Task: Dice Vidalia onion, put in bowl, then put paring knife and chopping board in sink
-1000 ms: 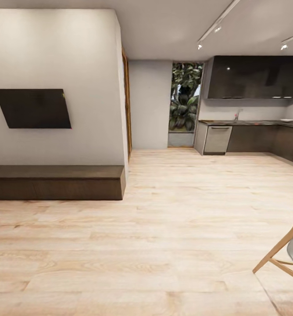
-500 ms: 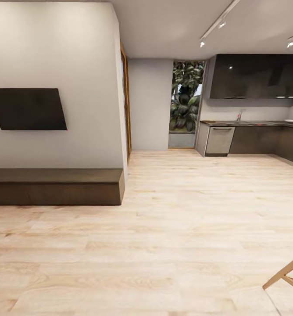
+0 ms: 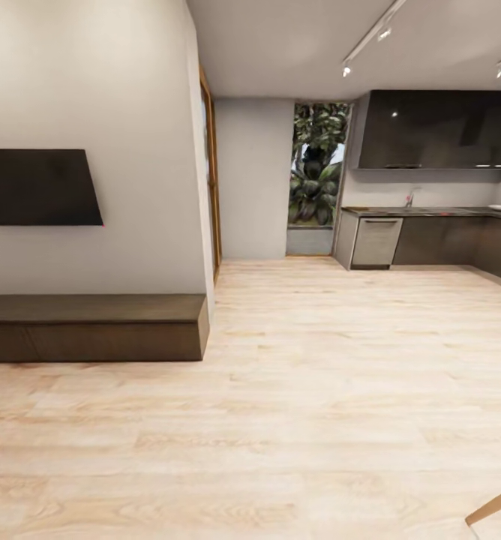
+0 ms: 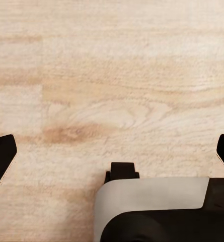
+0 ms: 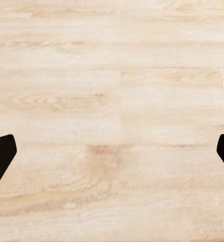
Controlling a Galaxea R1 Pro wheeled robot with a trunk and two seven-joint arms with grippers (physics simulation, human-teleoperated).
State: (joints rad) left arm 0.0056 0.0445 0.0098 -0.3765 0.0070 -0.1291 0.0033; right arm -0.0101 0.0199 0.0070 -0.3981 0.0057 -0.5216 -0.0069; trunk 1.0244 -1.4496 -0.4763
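The kitchen [image 3: 438, 180] lies far off at the right of the head view, with glossy black upper cabinets and dark lower units. Its dark countertop [image 3: 430, 212] carries a small chrome tap [image 3: 409, 197], which marks the sink, and a small white bowl [image 3: 497, 207] at the far right. The onion, chopping board and paring knife are out of view at this distance. My left gripper [image 4: 112, 151] is open over bare wood floor, nothing between its black fingertips [image 4: 1, 156]. My right gripper [image 5: 112, 151] is open over the floor too.
A light wood floor [image 3: 318, 375] stretches toward the kitchen. On the left stand a wall with a dark screen [image 3: 37, 187] and a low brown bench [image 3: 93, 326]. A wooden chair leg [image 3: 498, 506] pokes in at bottom right. A window with plants [image 3: 316, 165] is at the back.
The whole head view has shifted: the camera has moved forward, so the screen and bench slid left, the chair has dropped almost out at bottom right, and the kitchen looks slightly nearer.
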